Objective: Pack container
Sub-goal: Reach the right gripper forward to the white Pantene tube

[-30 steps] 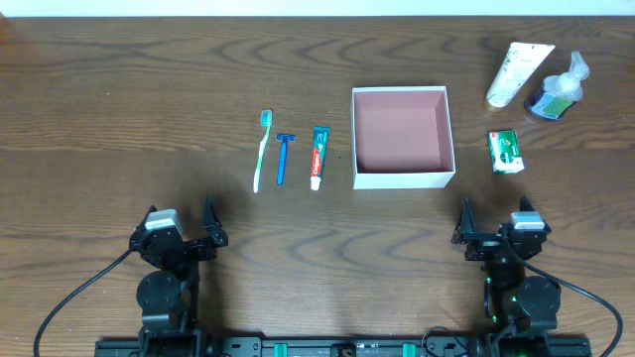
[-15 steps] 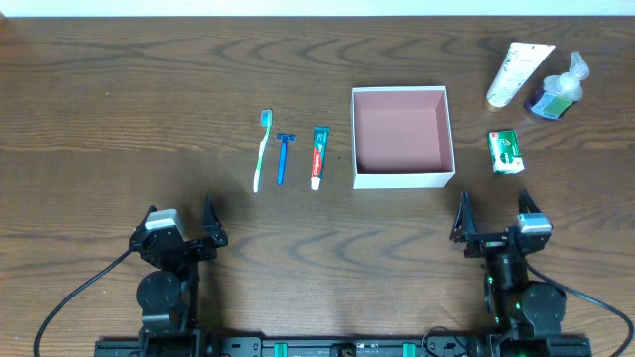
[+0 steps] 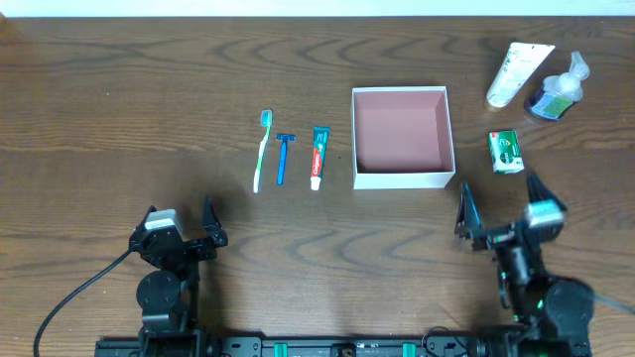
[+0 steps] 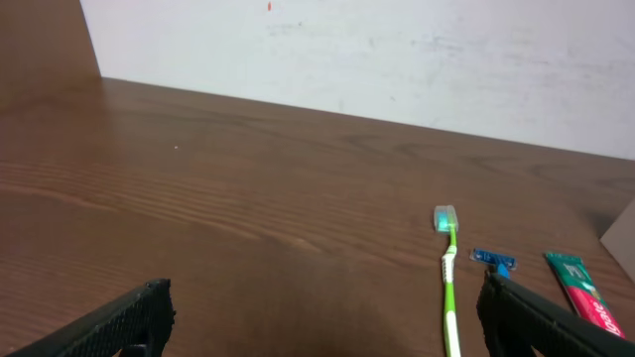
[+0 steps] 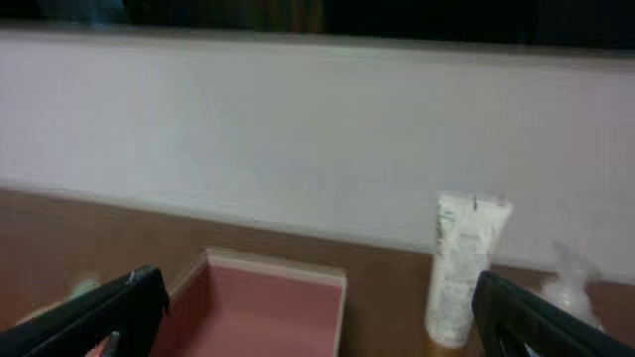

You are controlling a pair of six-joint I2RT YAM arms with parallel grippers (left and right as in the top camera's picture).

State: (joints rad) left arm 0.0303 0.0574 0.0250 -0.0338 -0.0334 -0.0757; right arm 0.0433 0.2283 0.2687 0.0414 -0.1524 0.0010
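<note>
Left gripper (image 3: 180, 210): here at the near edge of the tabletop (image 3: 99, 99), jaws spread wide, nothing between them. It sits well off to the near-left of the container (image 3: 404, 179).
Right gripper (image 3: 499, 188): jaws wide too, and empty. It is just off the container's near-right corner, apart from the wall, and the picture is a little blurred there.
Toothbrush (image 3: 261, 151), razor (image 3: 285, 157), toothpaste (image 3: 318, 157): a tidy row left of the container, lying parallel with gaps between. They look laid out that way so a gripper can pinch across each one.
Container: mid-tabletop, open side up, pink inside bare. It reads as ready to take things dropped in from above.
Green packet (image 3: 505, 152): right of the container, near it but not touching, and right beyond the right gripper's open jaws.
White tube (image 3: 518, 72) and pump bottle (image 3: 556, 92): farthest out, beyond the container's far-right corner. They are close together; touching or not, I cannot tell.
Container and gripper: from the right wrist view the container (image 5: 268, 297) lies ahead and to the left, with the white tube (image 5: 461, 268) ahead to the right. My read: the right side's items are the nearer picks for this arm.
</note>
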